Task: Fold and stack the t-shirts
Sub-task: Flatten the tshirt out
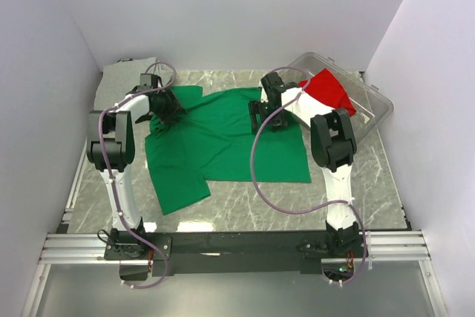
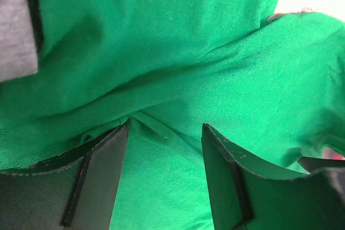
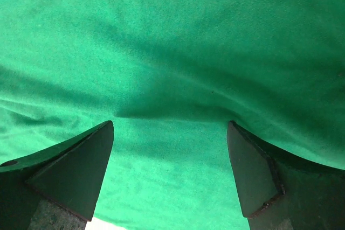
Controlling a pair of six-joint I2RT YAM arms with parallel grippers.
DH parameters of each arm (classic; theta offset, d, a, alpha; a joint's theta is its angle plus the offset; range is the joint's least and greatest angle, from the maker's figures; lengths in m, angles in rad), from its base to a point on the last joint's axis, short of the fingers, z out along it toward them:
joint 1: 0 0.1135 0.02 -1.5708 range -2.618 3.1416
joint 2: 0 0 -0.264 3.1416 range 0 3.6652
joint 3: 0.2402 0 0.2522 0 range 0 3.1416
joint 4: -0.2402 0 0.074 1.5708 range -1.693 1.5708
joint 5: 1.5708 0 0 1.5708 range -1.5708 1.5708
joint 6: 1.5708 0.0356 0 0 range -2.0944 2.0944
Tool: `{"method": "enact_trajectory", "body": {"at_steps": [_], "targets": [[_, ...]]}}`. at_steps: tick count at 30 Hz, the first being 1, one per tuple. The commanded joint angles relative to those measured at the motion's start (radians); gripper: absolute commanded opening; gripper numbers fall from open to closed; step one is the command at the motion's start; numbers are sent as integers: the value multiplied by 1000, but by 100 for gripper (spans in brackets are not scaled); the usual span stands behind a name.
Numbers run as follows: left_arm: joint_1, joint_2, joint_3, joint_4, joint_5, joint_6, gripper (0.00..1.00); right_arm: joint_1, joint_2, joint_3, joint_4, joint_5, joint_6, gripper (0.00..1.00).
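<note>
Left end effector (image 1: 165, 111): down on the far left part of the green t-shirt (image 1: 223, 142); jaws partly apart with a raised ridge of green cloth running between them, not yet pinched as far as the left wrist view shows.
Grey t-shirt (image 1: 122, 79): just beyond and left of the left end effector, at the far corner of the worktop (image 1: 356, 183).
Step in hand: getting ready to grip the green t-shirt well inside its far edge with both arms, likely to start a fold.
Next move: both must close on cloth before lifting, then travel together so the fold stays even.
Right end effector (image 1: 273, 115): jaws wide, pressed onto flat green cloth, holding nothing.
Red t-shirt (image 1: 330, 90): just right of it, draped into the clear bin (image 1: 375, 109).
Arm pose: both arms reach forward, wrists bent down.
</note>
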Motion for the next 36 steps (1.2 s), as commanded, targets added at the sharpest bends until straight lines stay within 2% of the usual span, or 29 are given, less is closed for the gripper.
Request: {"method": "enact_trajectory", "body": {"at_steps": [1,7,13,21,25,26,30,36], "targets": [[-8,43,33,-43,-69,62,64,-20,0,76,-15,3,-30,91],[-34,-23,44,-47,-61,65,64,-8,-75,61,0,-33,-33,92],[-93,-138,27,-96,-141,91,65,22,-164,-60,21,-48,-13,92],[-139,-366,-206,-102,-225,45,65,59,-333,-332,135,-60,57,92],[-162,-501,-351,-196,-293,16,62,59,-419,-471,183,-44,117,91],[-168,-523,-374,-221,-372,2,61,58,-451,-491,199,-38,128,92],[-202,-639,-489,-318,-465,-61,52,56,-522,-560,232,13,169,91],[-269,-829,-641,-460,-514,-220,50,-8,-588,-632,267,62,240,91]]}}
